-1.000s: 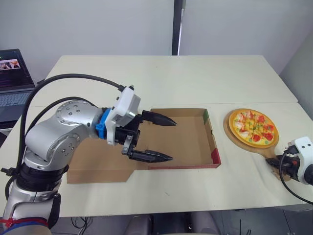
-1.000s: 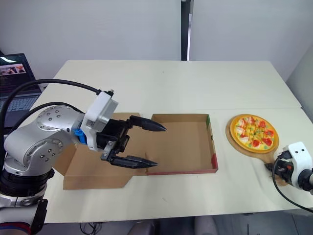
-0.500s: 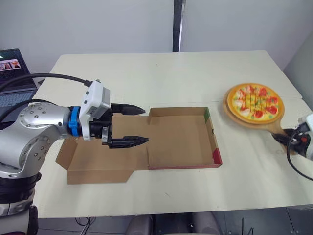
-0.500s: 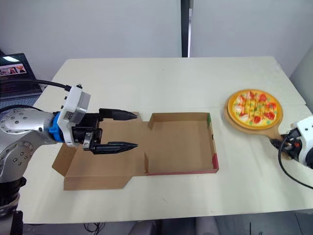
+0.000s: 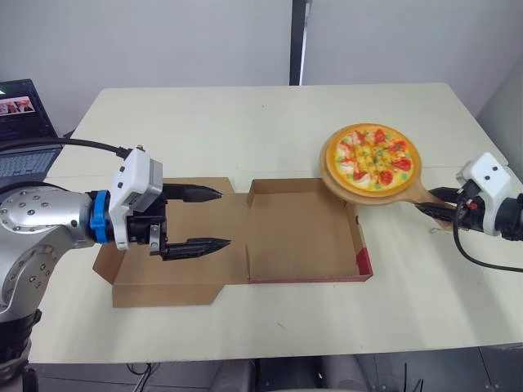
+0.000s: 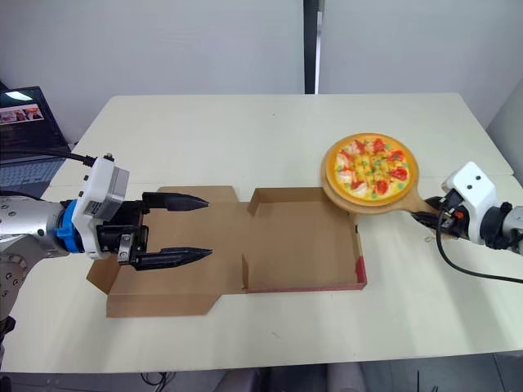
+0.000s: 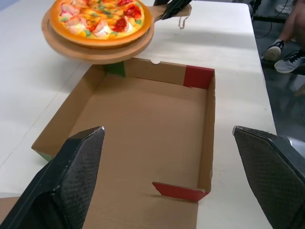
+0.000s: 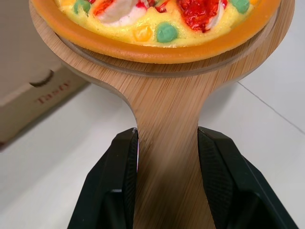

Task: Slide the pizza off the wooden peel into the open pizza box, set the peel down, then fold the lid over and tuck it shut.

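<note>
Clearly the step in hand was carrying the pizza (image 5: 372, 155) over the box, and it was only partly there. The pizza sat centred on the round wooden peel (image 8: 164, 90), which was held level in the air. Its left edge overlapped the far right corner of the open box tray (image 5: 298, 233), while most of the disc hung outside the wall, over the table (image 5: 245, 131). The right gripper (image 8: 167, 133) had its two black fingers clamped on either side of the peel's handle, close to where it widens into the disc.

To do this well, I judged the peel should stay flat until the whole pizza is above the bare cardboard floor. Its left edge should then dip low inside the tray, clear of the right wall, and the peel should be drawn back to the right so the pizza slides off rather than drops. Tilting too early would likely tip it onto the box wall or the table. With the grip so far from the load, a slow, steady tilt seemed wise.

The left gripper (image 5: 225, 218) hovered over the flat lid (image 5: 180, 282), left of the tray, with its jaws spread wide and empty. It looked well placed to stay out of the landing area.
</note>
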`<state>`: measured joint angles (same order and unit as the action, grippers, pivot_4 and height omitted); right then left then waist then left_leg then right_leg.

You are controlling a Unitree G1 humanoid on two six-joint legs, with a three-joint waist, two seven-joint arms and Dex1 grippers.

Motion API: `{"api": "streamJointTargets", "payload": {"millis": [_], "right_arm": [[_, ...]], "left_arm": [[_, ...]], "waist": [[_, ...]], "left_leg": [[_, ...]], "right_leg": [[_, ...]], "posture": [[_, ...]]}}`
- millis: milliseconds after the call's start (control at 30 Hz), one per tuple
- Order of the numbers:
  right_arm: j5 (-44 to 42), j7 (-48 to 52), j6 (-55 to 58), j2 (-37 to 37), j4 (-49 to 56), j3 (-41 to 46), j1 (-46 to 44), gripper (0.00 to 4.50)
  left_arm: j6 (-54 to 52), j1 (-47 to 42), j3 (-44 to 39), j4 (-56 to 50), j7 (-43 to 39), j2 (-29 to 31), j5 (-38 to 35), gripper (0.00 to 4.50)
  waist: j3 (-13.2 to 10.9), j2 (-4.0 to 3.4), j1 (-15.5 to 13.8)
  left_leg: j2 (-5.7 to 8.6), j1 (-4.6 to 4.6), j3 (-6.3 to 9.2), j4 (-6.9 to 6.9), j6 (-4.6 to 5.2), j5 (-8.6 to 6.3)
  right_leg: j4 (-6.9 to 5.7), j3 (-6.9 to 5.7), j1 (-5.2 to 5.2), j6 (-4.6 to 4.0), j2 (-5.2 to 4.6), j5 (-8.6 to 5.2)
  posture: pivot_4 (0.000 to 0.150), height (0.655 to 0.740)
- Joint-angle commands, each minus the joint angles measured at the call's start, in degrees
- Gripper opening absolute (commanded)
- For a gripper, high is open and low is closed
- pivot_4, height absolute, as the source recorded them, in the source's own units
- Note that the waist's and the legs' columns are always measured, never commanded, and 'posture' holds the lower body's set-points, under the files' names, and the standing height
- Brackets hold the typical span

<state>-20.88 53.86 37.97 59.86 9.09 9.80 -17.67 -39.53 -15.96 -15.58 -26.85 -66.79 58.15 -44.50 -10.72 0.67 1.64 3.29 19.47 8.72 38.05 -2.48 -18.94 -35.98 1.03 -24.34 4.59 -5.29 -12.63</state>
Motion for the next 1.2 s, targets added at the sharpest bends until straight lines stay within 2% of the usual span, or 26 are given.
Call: {"api": "streamJointTargets", "payload": {"millis": [33,500,1200], "right_arm": [[-0.24,1.92,-2.85,1.71,3.48,0.66,-3.15,1.59],[5.86,4.56,-9.36,2.40,4.66,-6.24,-8.32,1.59],[13.15,4.59,-16.60,2.44,0.62,-8.21,-11.17,1.59]], "left_arm": [[0.32,1.02,-2.66,-1.67,0.28,1.17,-0.85,4.50],[-0.04,2.34,-2.77,-2.97,-0.01,1.76,-2.34,4.50],[-0.72,0.39,-0.02,-4.39,1.42,1.49,-3.84,4.50]], "waist": [[0.00,0.00,-0.01],[0.00,0.00,-0.02],[0.00,0.00,-0.01]], "left_leg": [[0.00,0.03,0.02,0.00,0.00,0.00],[0.00,0.41,0.04,0.06,-0.02,0.01],[-0.03,0.54,-0.21,0.06,-0.03,0.02]], "right_leg": [[0.00,-0.02,-0.02,-0.01,0.00,0.00],[-0.02,-0.06,-0.41,-0.13,0.00,0.13],[-0.08,0.04,-0.74,-0.26,-0.01,0.26]], "posture": [[0.150,0.7400],[0.150,0.7400],[0.150,0.7400]]}}
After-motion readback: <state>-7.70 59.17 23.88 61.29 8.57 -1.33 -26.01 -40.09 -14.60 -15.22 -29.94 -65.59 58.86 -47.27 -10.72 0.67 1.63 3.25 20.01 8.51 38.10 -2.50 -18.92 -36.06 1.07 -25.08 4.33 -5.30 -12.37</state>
